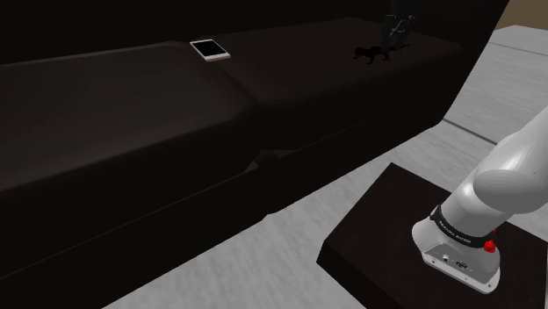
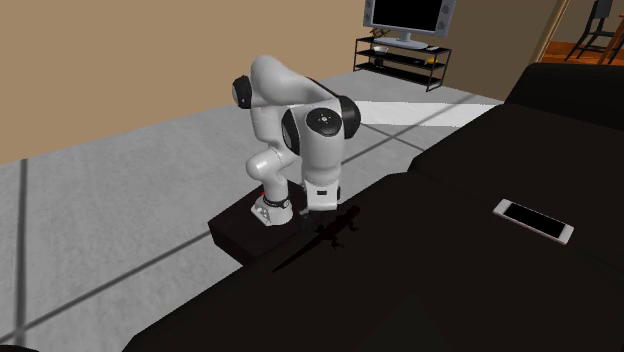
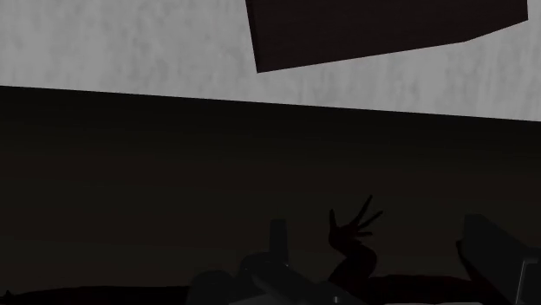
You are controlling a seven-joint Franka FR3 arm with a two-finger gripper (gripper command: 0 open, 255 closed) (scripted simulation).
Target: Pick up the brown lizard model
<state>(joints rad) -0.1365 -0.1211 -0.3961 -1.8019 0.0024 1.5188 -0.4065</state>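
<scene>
White, flat rectangular phone (image 1: 211,50) is being left aside on the black sofa (image 1: 132,105). Rightward on the same seat, the dark lizard model (image 1: 372,53) is being hovered over by the black two-finger gripper (image 1: 395,35), jaws standing apart. Ideally its body is being straddled squarely before closing.

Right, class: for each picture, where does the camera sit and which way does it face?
Shoulder view: beside the stand, facing the sofa; arm at lower right.
Second exterior view: over the sofa, facing the arm.
Wrist view: on the hand; the lizard shows between the fingers.
Both exterior views share the phone.
</scene>
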